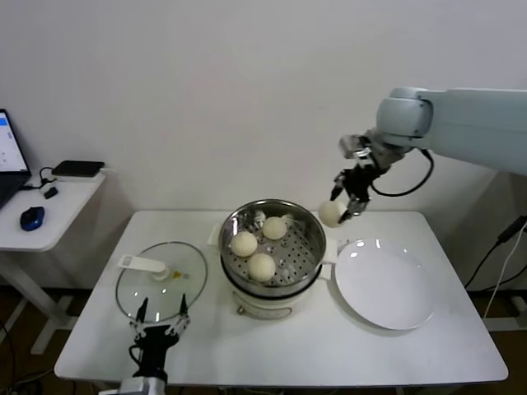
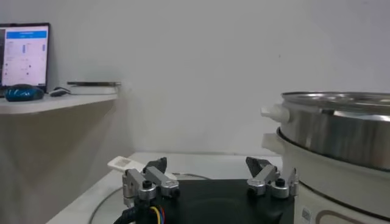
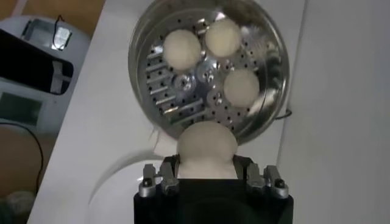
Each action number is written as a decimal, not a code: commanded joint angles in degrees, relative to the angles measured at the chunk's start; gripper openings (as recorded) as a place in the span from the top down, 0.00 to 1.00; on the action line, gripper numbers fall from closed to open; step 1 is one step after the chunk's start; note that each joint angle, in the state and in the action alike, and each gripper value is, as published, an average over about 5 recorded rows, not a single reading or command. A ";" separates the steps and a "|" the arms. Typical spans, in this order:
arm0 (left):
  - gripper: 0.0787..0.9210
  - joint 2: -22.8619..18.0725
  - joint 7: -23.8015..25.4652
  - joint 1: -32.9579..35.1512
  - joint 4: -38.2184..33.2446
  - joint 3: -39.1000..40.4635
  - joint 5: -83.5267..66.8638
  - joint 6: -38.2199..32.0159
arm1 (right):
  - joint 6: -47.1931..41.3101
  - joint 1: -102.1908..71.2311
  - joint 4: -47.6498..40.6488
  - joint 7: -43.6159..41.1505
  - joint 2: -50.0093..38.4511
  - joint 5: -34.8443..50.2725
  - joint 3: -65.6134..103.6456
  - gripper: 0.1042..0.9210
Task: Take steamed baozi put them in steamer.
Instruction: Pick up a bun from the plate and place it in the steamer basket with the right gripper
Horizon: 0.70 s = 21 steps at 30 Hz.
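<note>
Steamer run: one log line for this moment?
right gripper: shut on baozi, above steamer edge | steamer: three buns | left gripper: open, by lid

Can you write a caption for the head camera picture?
Right gripper carries the fourth baozi above the steamer.

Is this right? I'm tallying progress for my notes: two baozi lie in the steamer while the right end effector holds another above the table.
Not quite: the steamer holds three baozi, not two, as the head view shows and the right wrist view confirms. The rest stands: the right end effector holds another baozi above the table.
</note>
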 commanded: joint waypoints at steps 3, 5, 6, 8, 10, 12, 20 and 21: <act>0.12 -0.28 0.05 0.25 -0.40 -0.46 -0.09 -0.03 | -7.40 -10.83 1.20 8.11 5.53 -1.49 6.25 0.38; 0.12 -0.34 0.08 0.31 -0.44 -0.49 -0.04 -0.05 | -7.83 -13.23 0.10 8.76 5.47 -3.63 7.06 0.38; 0.12 -0.36 0.10 0.32 -0.44 -0.50 -0.01 -0.07 | -8.02 -14.42 -0.47 9.09 5.47 -4.56 7.47 0.38; 0.12 -0.40 0.15 0.29 -0.37 -0.53 0.04 -0.10 | -8.42 -16.42 -1.41 9.70 5.52 -6.05 8.21 0.38; 0.12 -0.40 0.18 0.20 -0.22 -0.63 -0.01 -0.13 | -8.73 -18.09 -2.09 10.13 5.62 -7.03 9.03 0.38; 0.12 -0.40 0.20 0.03 0.00 -0.78 -0.09 -0.15 | -9.05 -19.65 -2.48 10.47 5.73 -7.83 10.03 0.38; 0.12 -0.33 0.15 -0.53 0.60 -0.87 -0.25 -0.03 | -10.00 -23.78 -2.94 11.19 6.50 -9.67 12.30 0.38; 0.12 -0.30 0.13 -0.60 0.69 -0.86 -0.27 -0.02 | -10.02 -24.03 -3.05 11.20 6.59 -9.86 12.38 0.38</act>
